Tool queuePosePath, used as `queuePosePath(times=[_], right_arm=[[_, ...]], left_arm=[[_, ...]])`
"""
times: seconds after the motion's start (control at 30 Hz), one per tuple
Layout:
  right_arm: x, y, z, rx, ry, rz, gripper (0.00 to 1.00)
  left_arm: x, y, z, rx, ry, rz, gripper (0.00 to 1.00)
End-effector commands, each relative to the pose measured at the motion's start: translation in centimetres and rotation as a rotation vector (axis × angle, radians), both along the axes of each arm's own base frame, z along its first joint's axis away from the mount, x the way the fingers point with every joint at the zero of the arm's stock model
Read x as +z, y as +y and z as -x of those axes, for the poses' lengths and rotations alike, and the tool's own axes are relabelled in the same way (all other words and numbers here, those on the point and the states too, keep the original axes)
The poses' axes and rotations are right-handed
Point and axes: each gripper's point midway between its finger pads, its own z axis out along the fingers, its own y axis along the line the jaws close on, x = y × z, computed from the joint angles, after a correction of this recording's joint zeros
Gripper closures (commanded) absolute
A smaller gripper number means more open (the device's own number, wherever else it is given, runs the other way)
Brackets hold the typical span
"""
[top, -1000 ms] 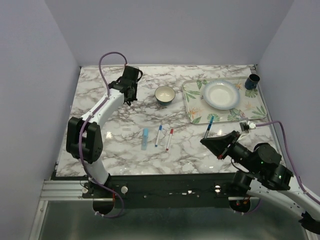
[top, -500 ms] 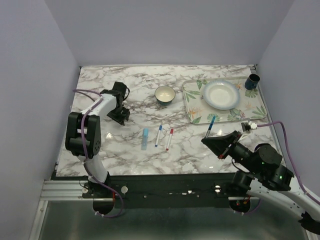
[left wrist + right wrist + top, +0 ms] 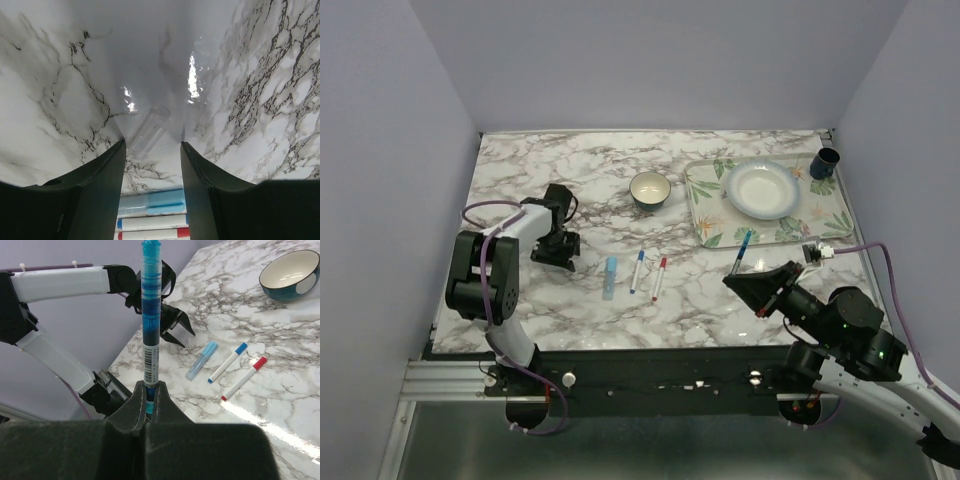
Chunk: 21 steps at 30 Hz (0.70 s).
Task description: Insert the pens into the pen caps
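My left gripper [image 3: 152, 145] hung low over the marble table [image 3: 620, 200], jaws parted, with a clear cap [image 3: 150, 131] lying flat just past the fingertips, in line with the gap. My right gripper [image 3: 150, 390] was clamped tight on a blue pen [image 3: 151, 315], standing upright. Beside the left gripper lay a pale blue piece [image 3: 610, 277], a blue-ended pen [image 3: 637, 271] and a red-ended pen [image 3: 659, 279], side by side.
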Motion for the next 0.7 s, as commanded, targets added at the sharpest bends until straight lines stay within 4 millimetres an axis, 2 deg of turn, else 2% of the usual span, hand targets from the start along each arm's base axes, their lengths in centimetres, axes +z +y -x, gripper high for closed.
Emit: queuePosePath(times=[0.0,0.23,0.37,0.67], right_arm=[[0.1,-1.0,-0.3,-0.044,-0.008,0.012,0.99],[0.2,-1.7,-0.6,-0.076,-0.017,0.008,0.99],[0.1,-1.5,-0.6,-0.07,-0.014,0.011,0.99],[0.1,-1.4,-0.6,-0.07,-0.011,0.004,0.99]], left_arm=[[0.1,1.4,-0.5,0.068,-0.011,-0.065,0.44],[0.1,2.8,0.3,0.081,-0.015,-0.132,0.46],[-0.8,2.4,0.4,0.057,-0.005,-0.12,0.5],[-1.1,2.2,0.6,0.025,-0.031,-0.131,0.59]])
